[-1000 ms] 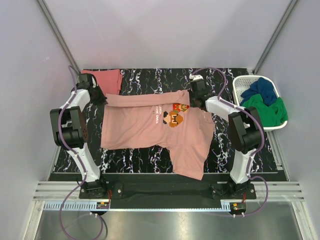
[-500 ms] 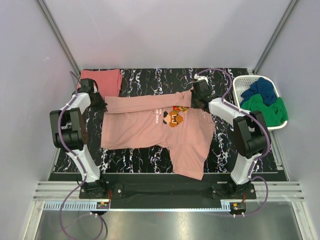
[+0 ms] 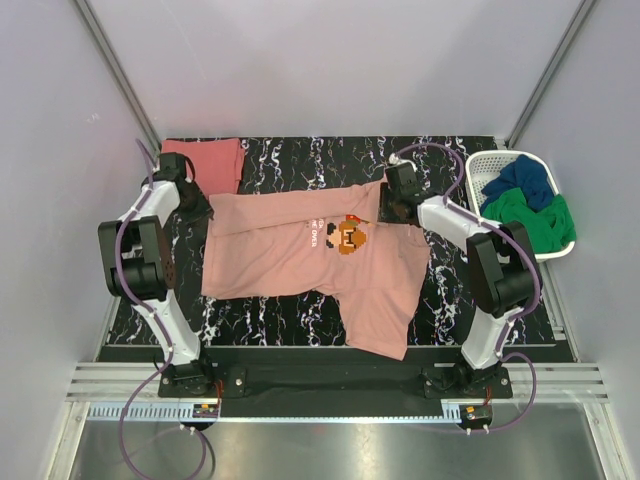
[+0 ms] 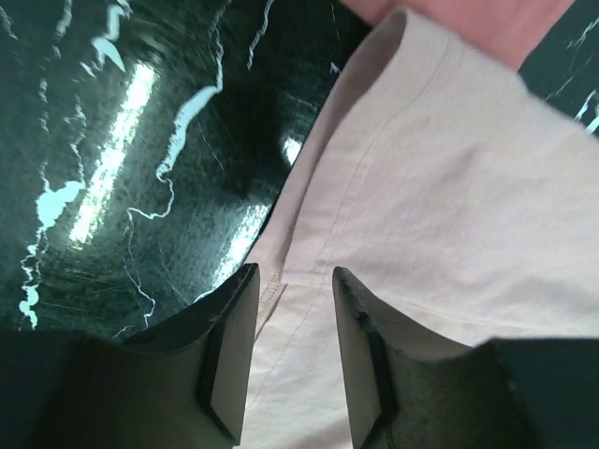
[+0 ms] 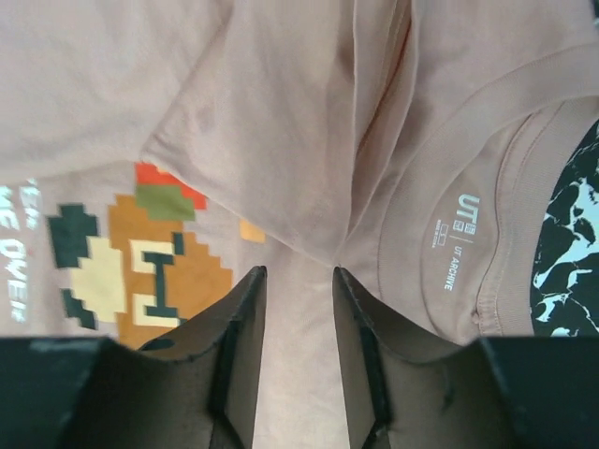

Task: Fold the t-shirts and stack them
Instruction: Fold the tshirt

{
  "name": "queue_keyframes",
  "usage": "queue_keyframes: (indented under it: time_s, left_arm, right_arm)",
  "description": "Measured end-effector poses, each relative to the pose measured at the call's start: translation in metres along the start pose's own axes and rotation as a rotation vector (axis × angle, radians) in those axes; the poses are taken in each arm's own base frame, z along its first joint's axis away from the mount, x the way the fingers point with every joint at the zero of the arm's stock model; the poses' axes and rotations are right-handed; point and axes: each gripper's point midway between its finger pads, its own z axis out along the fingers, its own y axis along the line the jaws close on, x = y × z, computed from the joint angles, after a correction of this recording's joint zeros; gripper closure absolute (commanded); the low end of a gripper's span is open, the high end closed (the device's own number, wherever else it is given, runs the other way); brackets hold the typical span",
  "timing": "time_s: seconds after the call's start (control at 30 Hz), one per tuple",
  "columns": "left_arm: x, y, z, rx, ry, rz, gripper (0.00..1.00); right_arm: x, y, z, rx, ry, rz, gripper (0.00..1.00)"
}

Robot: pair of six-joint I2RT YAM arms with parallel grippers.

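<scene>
The white basket (image 3: 479,161) holds a blue garment (image 3: 520,179) and a green garment (image 3: 537,222).

Overhead shot is bright and even, soft light from up top, hardly any shadows, everything sharp. Left wrist cam is the messy one: the glossy black table (image 4: 112,159) throws back streaky white glare, with a dark shadow patch along the pink shirt (image 4: 449,206). Right wrist cam is dimmer and warmer, and the fingers (image 5: 239,355) at the bottom look soft and murky.
</scene>
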Motion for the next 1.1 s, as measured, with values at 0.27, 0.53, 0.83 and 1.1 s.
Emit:
queue_keyframes:
  time_s: [0.27,0.53,0.83,1.1]
  left_arm:
    - [0.003,-0.041,-0.015,0.138,-0.043,-0.029,0.56]
    - [0.061,-0.168,-0.050,0.483,-0.014,0.098,0.43]
    - [0.180,-0.271,-0.067,0.726,0.142,0.074,0.35]
    - [0.214,-0.326,-0.045,0.826,0.224,-0.044,0.34]
  right_arm:
    - [-0.096,-0.013,0.003,0.076,-0.127,0.142,0.55]
    - [-0.151,-0.054,0.035,0.148,-0.175,0.227,0.50]
    - [-0.136,-0.055,0.056,0.059,-0.099,0.220,0.41]
    - [-0.132,-0.044,0.074,0.009,-0.065,0.262,0.45]
